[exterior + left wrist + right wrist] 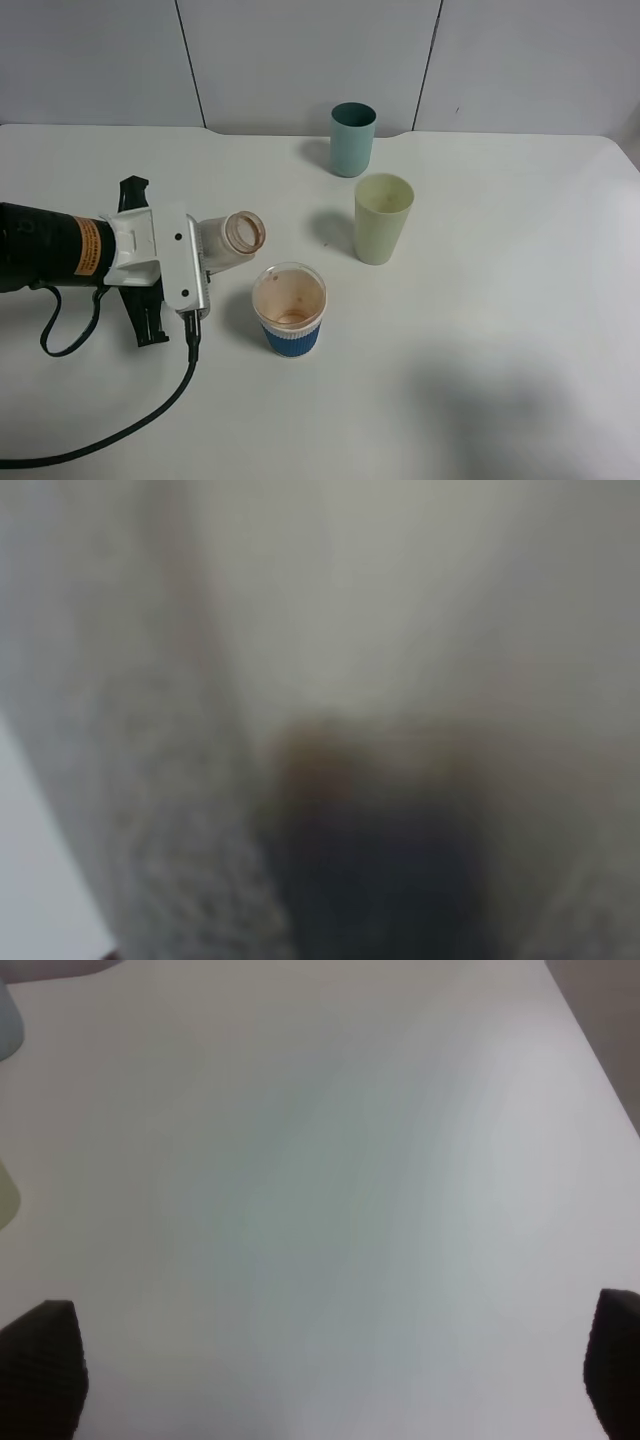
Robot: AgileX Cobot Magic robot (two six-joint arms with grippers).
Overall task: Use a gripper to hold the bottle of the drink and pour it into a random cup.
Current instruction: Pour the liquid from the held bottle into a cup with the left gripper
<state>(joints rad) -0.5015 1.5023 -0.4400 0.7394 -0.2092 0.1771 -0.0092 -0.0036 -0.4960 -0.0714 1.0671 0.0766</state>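
Observation:
My left gripper (207, 262), a white jaw piece with an orange sticker on a black body, is shut on the bottle of the drink (232, 240). The bottle is tipped over on its side, its open brown-stained mouth pointing toward the cup (290, 310) and just up and left of its rim. No stream shows between them. The cup has a blue ribbed sleeve and a brown-stained inside. The left wrist view is a blur with a dark brown mass, the bottle (370, 860), close to the lens. My right gripper (330, 1380) hangs open over bare table, out of the exterior high view.
A pale green cup (383, 218) stands right of the bottle, and a teal cup (352, 139) behind it. A black cable (150, 415) trails from the left gripper across the near table. The wall runs along the table's far edge.

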